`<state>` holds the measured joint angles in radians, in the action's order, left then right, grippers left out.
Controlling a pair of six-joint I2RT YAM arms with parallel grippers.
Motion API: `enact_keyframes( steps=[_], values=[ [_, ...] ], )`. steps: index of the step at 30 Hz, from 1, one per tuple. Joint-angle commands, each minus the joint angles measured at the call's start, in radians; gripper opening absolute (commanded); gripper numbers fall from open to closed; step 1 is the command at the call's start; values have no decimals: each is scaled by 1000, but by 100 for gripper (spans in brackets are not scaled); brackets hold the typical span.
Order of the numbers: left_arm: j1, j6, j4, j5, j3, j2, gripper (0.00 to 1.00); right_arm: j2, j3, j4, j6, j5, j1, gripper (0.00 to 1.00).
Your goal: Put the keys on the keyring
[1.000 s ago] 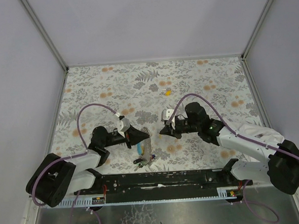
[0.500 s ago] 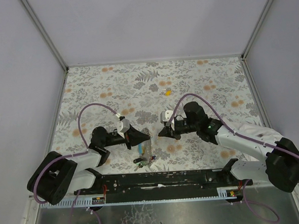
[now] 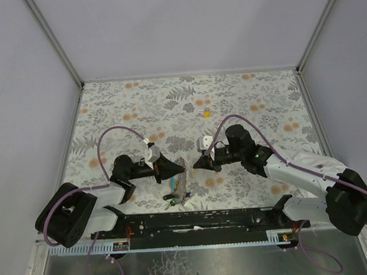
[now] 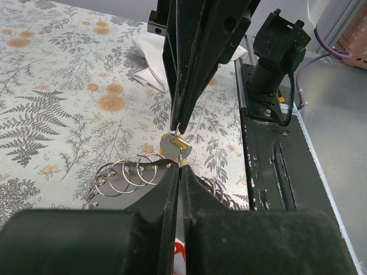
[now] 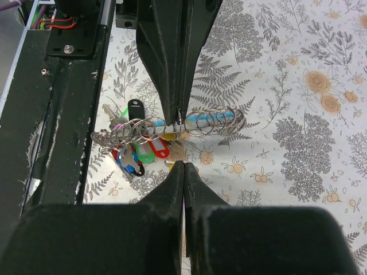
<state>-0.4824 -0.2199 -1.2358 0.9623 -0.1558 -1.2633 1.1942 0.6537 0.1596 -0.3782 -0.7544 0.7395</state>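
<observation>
Left gripper (image 3: 183, 167): clamped on the keyring (image 5: 172, 123) (that row of silver loops)
Right gripper (image 3: 195, 165): pinched shut on a yellow key (image 4: 175, 143), nose to nose with the left
Key cluster (image 5: 133, 156): bunched under the keyring
Spare yellow key (image 3: 205, 113): on the floral mat (image 3: 263, 108), well apart

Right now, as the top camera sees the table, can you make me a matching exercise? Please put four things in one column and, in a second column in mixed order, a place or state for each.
Things
1. lone yellow key
2. key bunch
3. left claw
4. right claw

Places or states
A. shut, tip pointing to the robot's left
B. close to the black rail
C. shut, tip pointing to the robot's right
D. alone on the flowered cloth, beyond both claws

Pairs: 1-D, 2-B, 3-C, 4-A
</observation>
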Motion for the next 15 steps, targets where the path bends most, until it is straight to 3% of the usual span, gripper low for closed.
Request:
enact_keyframes(
  steps=[1,15],
  values=[
    [4,-7,-80,14,-28,-2,0,8,39,50,-11,-37,3,0],
    [4,-19,-86,15,-36,-24,0,16,41,46,-29,5,33,0]
  ],
)
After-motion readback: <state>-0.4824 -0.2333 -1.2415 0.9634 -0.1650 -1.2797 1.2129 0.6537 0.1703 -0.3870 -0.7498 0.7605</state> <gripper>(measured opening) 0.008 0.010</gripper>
